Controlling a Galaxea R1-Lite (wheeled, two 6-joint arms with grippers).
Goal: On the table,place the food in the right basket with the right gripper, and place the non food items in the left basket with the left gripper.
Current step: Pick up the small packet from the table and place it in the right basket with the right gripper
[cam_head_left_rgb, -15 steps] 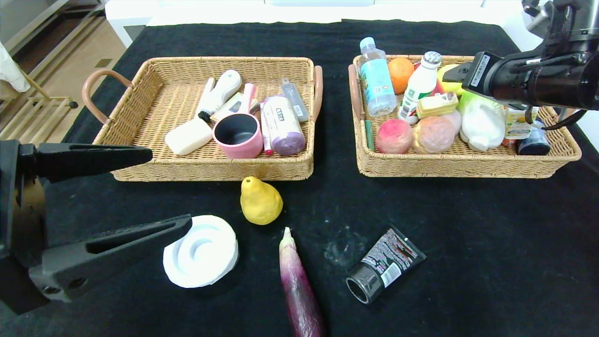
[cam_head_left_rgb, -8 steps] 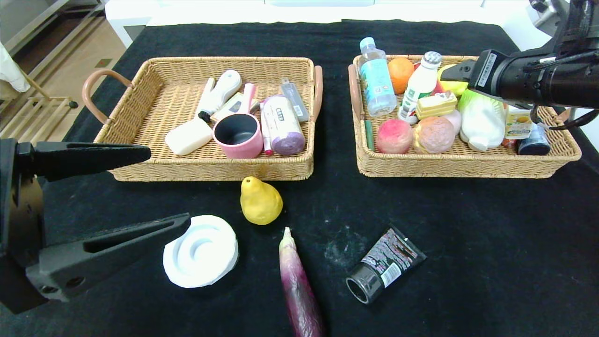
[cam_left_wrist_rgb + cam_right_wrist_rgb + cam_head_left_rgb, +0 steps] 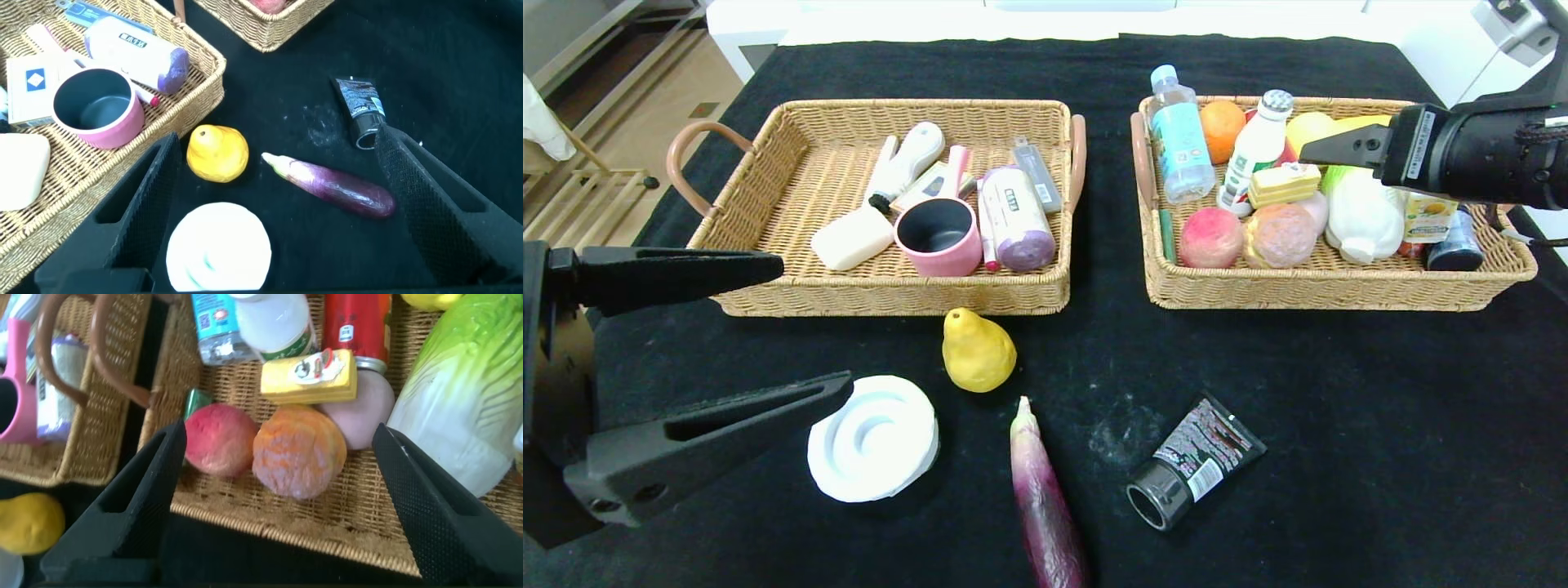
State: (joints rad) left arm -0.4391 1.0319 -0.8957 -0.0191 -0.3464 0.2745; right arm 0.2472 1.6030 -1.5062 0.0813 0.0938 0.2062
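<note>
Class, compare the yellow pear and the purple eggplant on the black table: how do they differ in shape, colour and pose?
Shape: the pear is short and plump, while the eggplant is long and slender.
Colour: the pear is yellow; the eggplant is purple with a pale tip.
Pose: the pear sits just in front of the left basket; the eggplant lies stretched out nearer the robot.
Both rest on the table, outside the baskets.

the scene is evenly and brightly lit from above; glare is seen on the floor beyond the table (image 3: 1339, 392), and the wrist views are softly blurred.
</note>
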